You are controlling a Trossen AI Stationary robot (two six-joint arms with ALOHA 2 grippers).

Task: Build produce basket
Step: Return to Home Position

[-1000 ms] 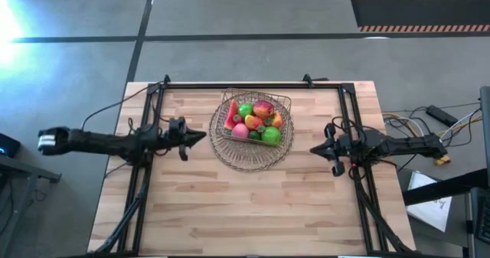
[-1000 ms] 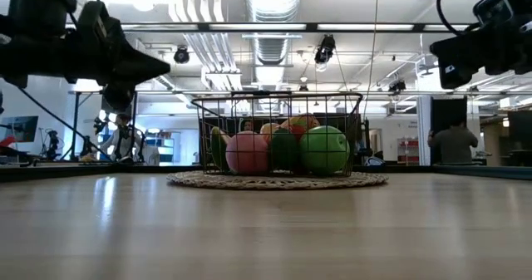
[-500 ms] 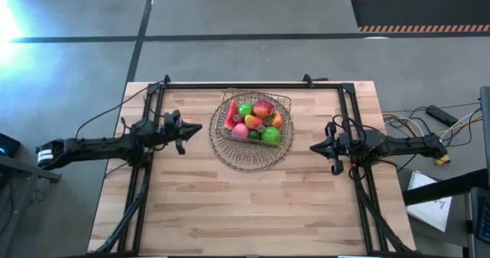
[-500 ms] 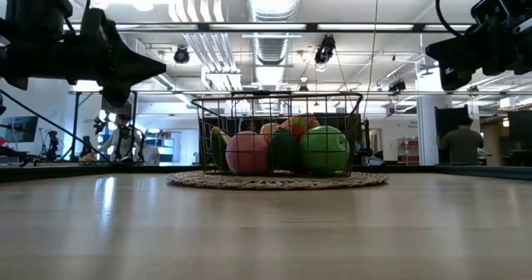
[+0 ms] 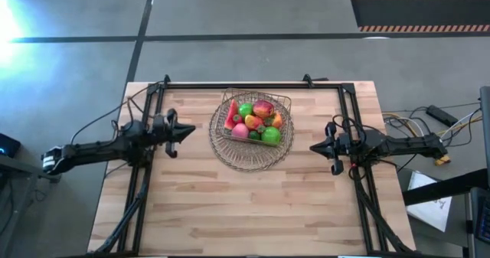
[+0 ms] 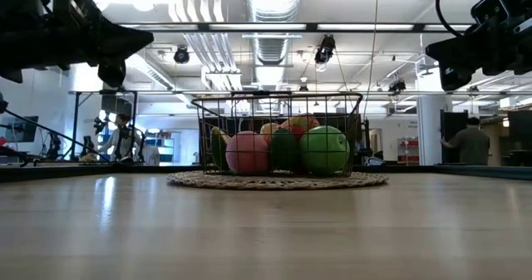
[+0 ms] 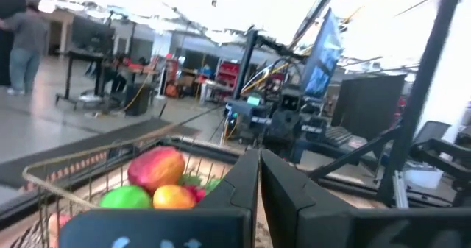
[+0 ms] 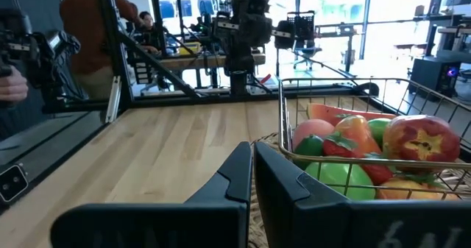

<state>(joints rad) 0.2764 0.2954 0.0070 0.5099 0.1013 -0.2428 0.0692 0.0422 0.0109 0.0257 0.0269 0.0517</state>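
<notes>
The produce [image 5: 256, 119], green and red apples with orange, pink and dark green pieces, lies piled in the wire basket [image 5: 285, 102]. The basket stands by its base on a round woven mat [image 5: 249, 158] at the table's far middle. In the low view the produce [image 6: 283, 149] shows behind the basket's grid [image 6: 208, 118]. My left gripper [image 5: 191, 129] is shut and empty, raised above the table to the left of the basket. My right gripper [image 5: 312, 148] is shut and empty, level, to the right of the basket. Both wrist views show the shut fingers [image 7: 259, 176] [image 8: 252, 167] pointing toward the basket.
A black frame rail [image 5: 253, 85] runs along the table's far edge and down both sides. Bare wood [image 5: 245, 212] fills the near half of the table. People stand in the room beyond the table [image 6: 470, 143].
My left gripper has drawn back from the basket toward the table's left edge and a little toward the far edge. It has risen and tipped slightly upward, staying shut. My right gripper has kept still. The basket and the produce have not moved.
</notes>
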